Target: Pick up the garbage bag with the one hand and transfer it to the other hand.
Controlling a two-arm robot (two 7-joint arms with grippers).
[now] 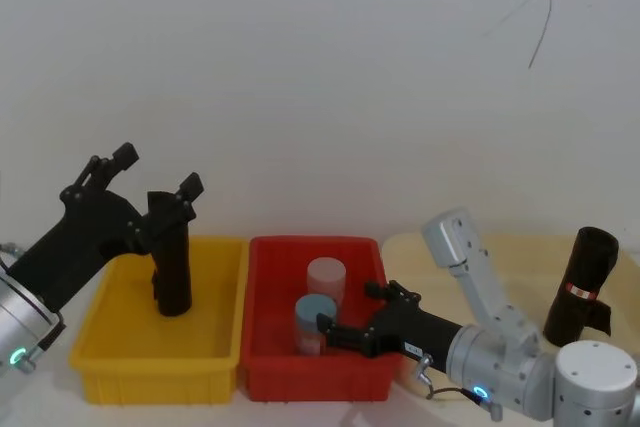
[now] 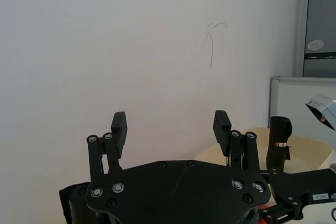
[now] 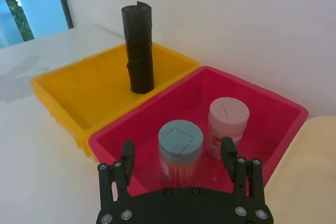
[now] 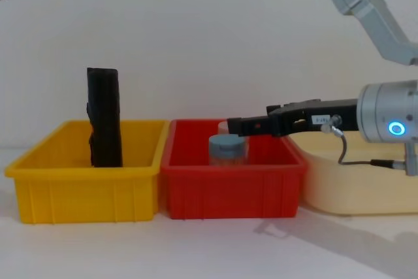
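Note:
The garbage bag (image 1: 582, 285), a black roll without a label, stands upright in the yellow bin; the left wrist view shows the garbage bag (image 2: 278, 144) close by. My left gripper (image 1: 158, 172), on the green-ringed arm, hangs open above the yellow bin (image 1: 105, 332) and holds nothing. In its own wrist view the left gripper (image 2: 170, 124) has its fingers wide apart. My right gripper (image 1: 350, 309), on the blue-ringed arm, reaches open over the red bin (image 1: 262, 347); the right gripper (image 3: 177, 153) holds nothing, well to the right of the bag.
A black upright piece (image 1: 170, 267) with a red-and-white label stands in the cream tub, at the far right. The red bin holds a pink-lidded jar (image 3: 228, 125) and a blue-lidded jar (image 3: 180, 148). A white wall rises close behind the bins.

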